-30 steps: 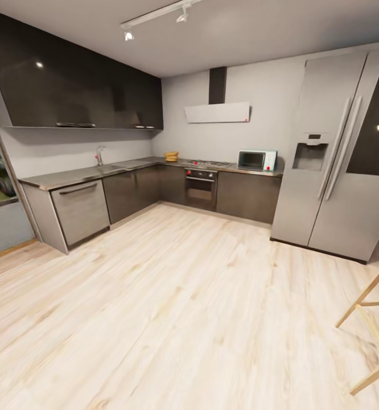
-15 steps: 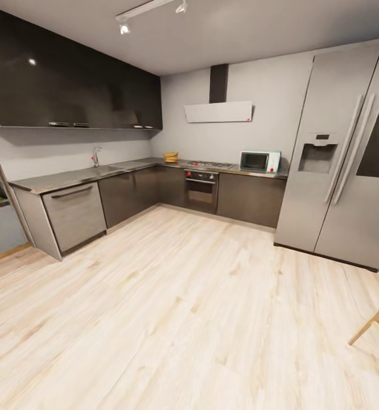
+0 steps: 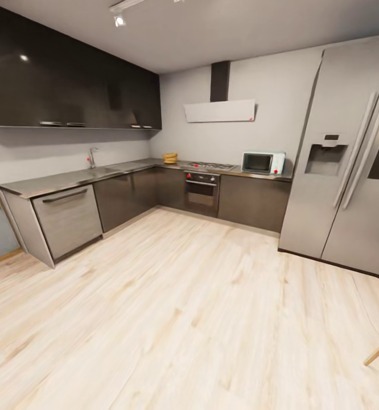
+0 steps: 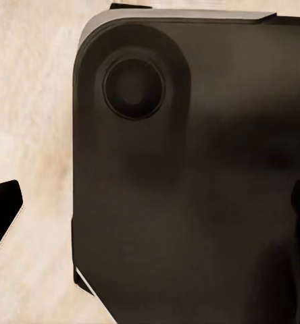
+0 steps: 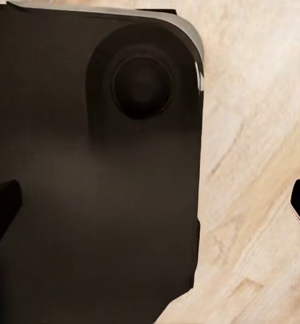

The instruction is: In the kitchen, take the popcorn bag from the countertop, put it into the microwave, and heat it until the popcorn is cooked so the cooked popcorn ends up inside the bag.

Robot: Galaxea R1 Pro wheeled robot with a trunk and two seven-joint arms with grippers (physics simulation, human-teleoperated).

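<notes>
One microwave [image 3: 263, 163] stands far across the room on the countertop [image 3: 70, 179], at the right end of the back run, just beside the tall grey fridge [image 3: 349, 159]. Its long axis runs left to right along the wall, and its dark glass door faces out into the room, with the knob panel at its right end. One small tan thing on the same counter, near the far corner and left of the hob [image 3: 211, 165], may be the popcorn bag [image 3: 170, 157]; it is too small to tell which way its mouth points, and no popcorn can be made out. One built-in oven [image 3: 201, 193] sits below the hob, one hood [image 3: 220, 111] above it, and one tap [image 3: 91, 156] stands on the left run of the counter. Pale wood floor [image 3: 172, 319] lies between the camera and the cabinets.

In the left wrist view the left gripper [image 4: 153, 223] hangs over a dark rounded part of the robot's base [image 4: 190, 175] and the floor; its two dark fingertips sit at opposite edges of the picture, spread wide, with nothing between them. The right gripper [image 5: 153, 206] is likewise spread wide and holds nothing
</notes>
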